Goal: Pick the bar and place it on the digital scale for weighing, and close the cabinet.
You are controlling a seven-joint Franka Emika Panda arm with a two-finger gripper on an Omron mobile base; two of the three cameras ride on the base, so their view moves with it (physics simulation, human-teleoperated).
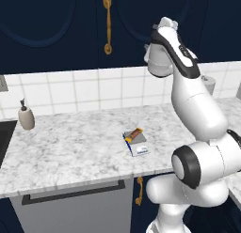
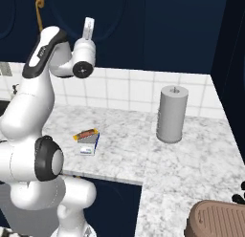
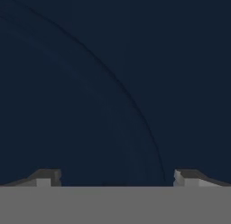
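While the bar (image 1: pixel 135 133) lies on the digital scale (image 1: pixel 137 143), the jaws gape wide — empty — facing the cabinet (image 3: pixel 113 83).

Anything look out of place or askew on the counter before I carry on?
Nothing spilled or damaged. The bar lies on the digital scale, slanted across its platform rather than square. The paper towel roll and soap bottle stand upright. The open pincer faces the cabinet door close up.
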